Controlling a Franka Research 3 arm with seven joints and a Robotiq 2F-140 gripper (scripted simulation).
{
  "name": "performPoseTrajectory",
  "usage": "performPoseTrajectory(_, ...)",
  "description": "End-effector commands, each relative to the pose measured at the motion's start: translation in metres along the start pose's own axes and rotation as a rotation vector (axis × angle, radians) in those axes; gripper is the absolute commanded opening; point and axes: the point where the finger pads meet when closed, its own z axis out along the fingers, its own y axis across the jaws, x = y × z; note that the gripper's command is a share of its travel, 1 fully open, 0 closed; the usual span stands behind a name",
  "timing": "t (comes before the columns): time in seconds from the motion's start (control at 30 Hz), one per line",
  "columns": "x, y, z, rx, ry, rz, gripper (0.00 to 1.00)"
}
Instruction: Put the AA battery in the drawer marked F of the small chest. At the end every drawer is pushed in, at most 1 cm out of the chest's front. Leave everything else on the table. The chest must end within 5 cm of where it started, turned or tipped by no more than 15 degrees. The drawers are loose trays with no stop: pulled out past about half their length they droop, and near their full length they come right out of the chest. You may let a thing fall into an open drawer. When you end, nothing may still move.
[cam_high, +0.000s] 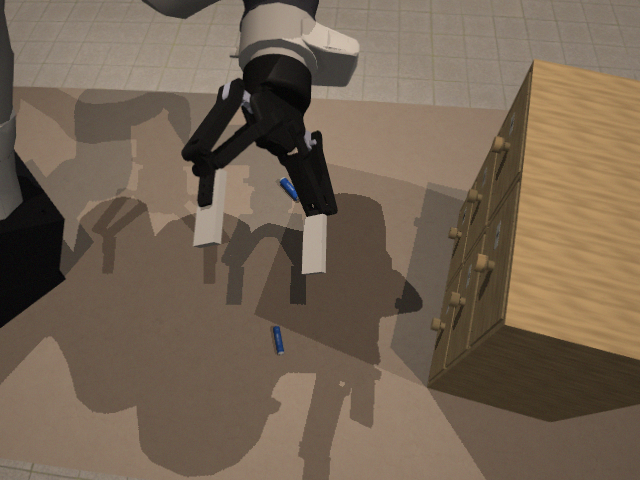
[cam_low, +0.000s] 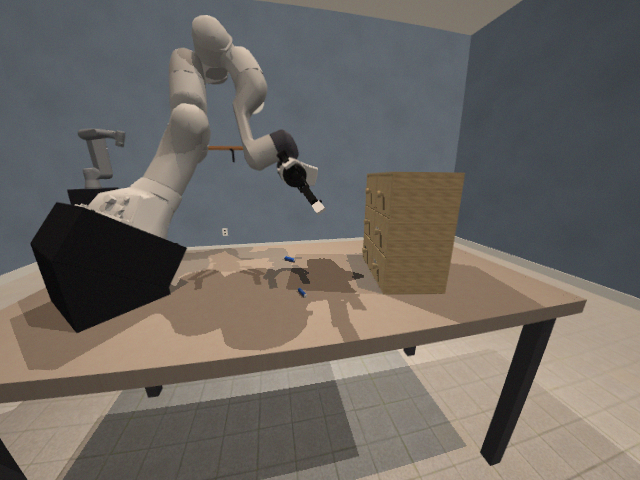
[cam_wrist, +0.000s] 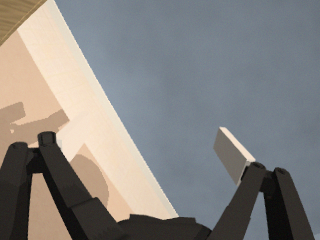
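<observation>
Two blue batteries lie apart on the table. One battery (cam_high: 288, 189) (cam_low: 289, 258) is at the back and looks thicker; the other battery (cam_high: 278, 339) (cam_low: 301, 292) is nearer the front and looks slimmer. Their labels are too small to read. The small chest (cam_high: 578, 206) (cam_low: 421, 232) stands upright at the right, its knobbed drawer fronts facing the arm's base. All drawers look pushed in; their letters are not legible. My gripper (cam_high: 261, 253) (cam_low: 317, 206) (cam_wrist: 154, 131) is wide open and empty, high above the table and left of the chest, tilted. No battery shows in the wrist view.
The arm's black base (cam_high: 31, 258) (cam_low: 103, 279) stands at the left of the table (cam_low: 180, 364). The drawer knobs stick out from the chest front towards the gripper's side. Shadows of the arm cover much of the table around the batteries.
</observation>
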Motion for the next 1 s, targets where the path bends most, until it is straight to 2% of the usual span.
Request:
performPoseTrajectory(0.0, 0.007, 0.001, 0.002, 0.013, 0.046, -0.224, 1.00)
performPoseTrajectory(0.07, 0.007, 0.001, 0.002, 0.013, 0.046, -0.224, 1.00)
performPoseTrajectory(0.1, 0.026, -0.009, 0.000, 0.001, 0.126, -0.332, 1.00)
performPoseTrajectory(0.2, 0.026, -0.009, 0.000, 0.000, 0.168, -0.438, 1.00)
performPoseTrajectory(0.33, 0.026, -0.009, 0.000, 0.000, 0.175, -0.460, 1.00)
performPoseTrajectory(0.37, 0.043, -0.024, -0.005, -0.016, 0.256, -0.570, 1.00)
performPoseTrajectory(0.43, 0.043, -0.024, -0.005, -0.020, 0.285, -0.638, 1.00)
performPoseTrajectory(0.6, 0.043, -0.024, -0.005, -0.022, 0.301, -0.687, 1.00)
performPoseTrajectory(0.63, 0.057, -0.041, -0.013, -0.042, 0.385, -0.798, 1.00)
performPoseTrajectory(0.7, 0.057, -0.041, -0.013, -0.049, 0.414, -0.866, 1.00)
performPoseTrajectory(0.87, 0.057, -0.041, -0.013, -0.052, 0.425, -0.900, 1.00)
performPoseTrajectory(0.9, 0.067, -0.061, -0.024, -0.078, 0.513, -1.018, 1.00)
performPoseTrajectory(0.97, 0.067, -0.061, -0.024, -0.087, 0.542, -1.085, 1.00)
